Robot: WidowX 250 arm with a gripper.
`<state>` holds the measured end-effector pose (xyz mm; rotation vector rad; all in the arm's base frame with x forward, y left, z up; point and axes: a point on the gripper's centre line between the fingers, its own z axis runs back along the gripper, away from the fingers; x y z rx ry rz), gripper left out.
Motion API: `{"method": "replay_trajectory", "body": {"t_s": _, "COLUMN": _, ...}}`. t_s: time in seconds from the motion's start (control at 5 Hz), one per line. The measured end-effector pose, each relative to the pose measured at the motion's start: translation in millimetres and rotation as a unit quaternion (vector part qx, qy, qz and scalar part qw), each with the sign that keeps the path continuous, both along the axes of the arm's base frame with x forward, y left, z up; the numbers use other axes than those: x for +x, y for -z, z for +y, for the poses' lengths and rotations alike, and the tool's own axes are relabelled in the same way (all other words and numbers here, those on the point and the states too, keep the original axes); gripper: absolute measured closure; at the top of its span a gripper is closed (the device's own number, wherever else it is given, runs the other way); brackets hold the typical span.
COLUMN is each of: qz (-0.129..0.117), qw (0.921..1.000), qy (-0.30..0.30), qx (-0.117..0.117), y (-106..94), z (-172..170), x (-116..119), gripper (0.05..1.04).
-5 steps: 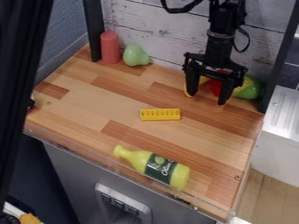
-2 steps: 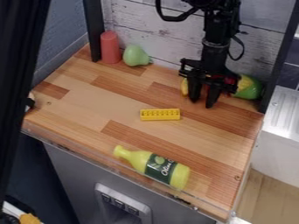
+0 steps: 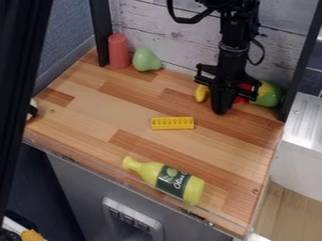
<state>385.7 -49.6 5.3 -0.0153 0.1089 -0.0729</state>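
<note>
At the upper right of the frame, the gripper [image 3: 220, 112] hangs with its two fingers together, nothing seen between them. Just left of it is a small yellow thing [image 3: 201, 93], its long axis running up and down the frame; a red thing [image 3: 241, 99] is just right, partly hidden. The yellow block [image 3: 172, 123] lies lower left, lengthwise across the tabletop [image 3: 88, 110].

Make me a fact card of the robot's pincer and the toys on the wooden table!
pincer: closed, pointing down, back right
near pincer: yellow toy, red thing partly hidden
back right corner: green-and-yellow toy
back left: upright red cylinder beside green pear-shaped toy
middle: yellow brick
front: yellow-green bottle on its side, dark label
</note>
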Motion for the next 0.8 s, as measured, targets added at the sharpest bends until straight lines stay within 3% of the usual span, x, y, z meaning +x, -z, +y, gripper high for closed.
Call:
{"method": "replay_trajectory", "body": {"t_s": 0.4, "qz": 0.0, "qw": 0.9998, "qy": -0.021, "qx": 0.0, "y": -3.1, "z": -1, "x": 5, "gripper": 1.031}}
{"method": "replay_trajectory", "body": {"t_s": 0.8, "qz": 0.053, "qw": 0.9969, "qy": -0.057, "qx": 0.01, "y": -27.3, "z": -3, "x": 0, "gripper": 1.031}}
